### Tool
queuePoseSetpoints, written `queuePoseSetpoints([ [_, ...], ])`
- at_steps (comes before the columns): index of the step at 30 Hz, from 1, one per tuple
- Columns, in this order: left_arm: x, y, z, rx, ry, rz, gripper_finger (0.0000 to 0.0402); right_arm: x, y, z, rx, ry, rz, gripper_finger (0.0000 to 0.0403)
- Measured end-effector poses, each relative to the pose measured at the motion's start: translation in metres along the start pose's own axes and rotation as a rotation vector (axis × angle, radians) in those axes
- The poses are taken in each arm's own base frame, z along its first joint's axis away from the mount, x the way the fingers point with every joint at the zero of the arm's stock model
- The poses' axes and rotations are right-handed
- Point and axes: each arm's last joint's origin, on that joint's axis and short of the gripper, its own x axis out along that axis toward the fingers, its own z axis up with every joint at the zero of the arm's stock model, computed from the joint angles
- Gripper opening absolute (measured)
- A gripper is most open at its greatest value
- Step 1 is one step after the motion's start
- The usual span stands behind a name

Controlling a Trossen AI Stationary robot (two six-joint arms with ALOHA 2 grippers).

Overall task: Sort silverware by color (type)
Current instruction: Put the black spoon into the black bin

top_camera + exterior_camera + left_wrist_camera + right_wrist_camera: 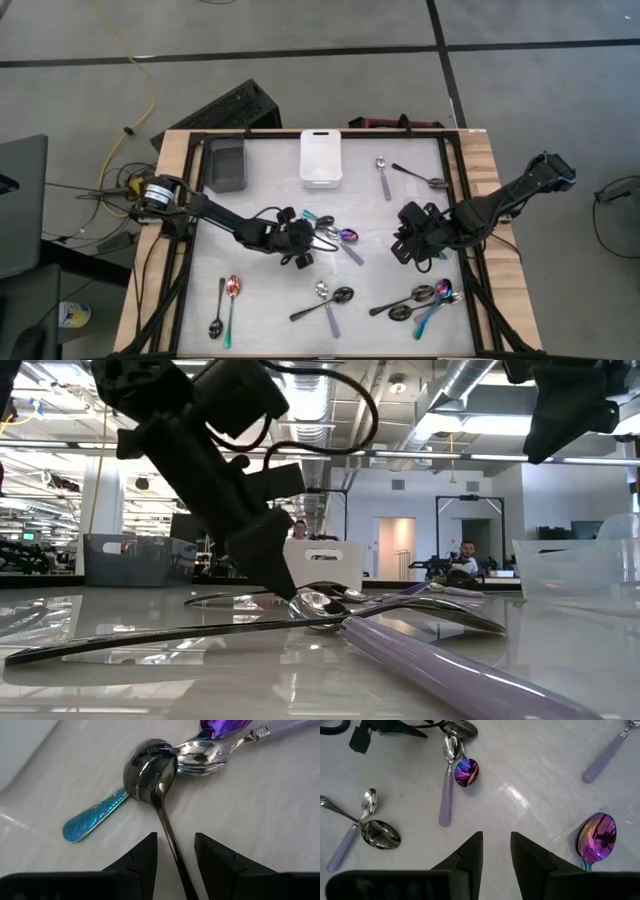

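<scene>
The left gripper (pixel 175 857) sits low at the central pile of spoons, just in front of the white bin (pixel 321 157). Its fingers are apart, straddling the handle of a black spoon (pixel 155 775) whose bowl lies on a teal handle (pixel 95 815) and touches a silver bowl (pixel 202 760). To do this well, I judge it should close squarely on the thin handle, then lift straight up so the neighbours underneath are not dragged.

The right gripper (pixel 496 852) hovers to the right of that pile, fingers apart and holding nothing.

Counting from above, roughly: three or four spoons in the central pile, two behind and right of it near the table's (pixel 270 290) back edge, two at the front left, two or three at front centre, and about four in the front right cluster. Finishes are mixed; exact tallies per finish I cannot tell. A dark bin (pixel 227 165) stands left of the white one.
</scene>
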Motion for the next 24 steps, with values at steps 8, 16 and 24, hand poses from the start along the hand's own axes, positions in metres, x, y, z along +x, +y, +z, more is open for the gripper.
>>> queuePoseSetpoints([
  [8,0.008,0.005,-0.007,-0.018,0.056,0.031,0.0065,0.0,0.0,0.0,0.001,0.006,0.005,0.0122],
  [16,-0.015,0.012,0.009,0.039,0.012,0.015,0.0004,0.001,0.0,0.001,0.009,0.003,0.003,0.0122],
  [24,-0.082,0.031,0.06,0.035,-0.233,-0.029,0.0003,0.001,0.0,0.001,0.006,0.001,0.002,0.0122],
])
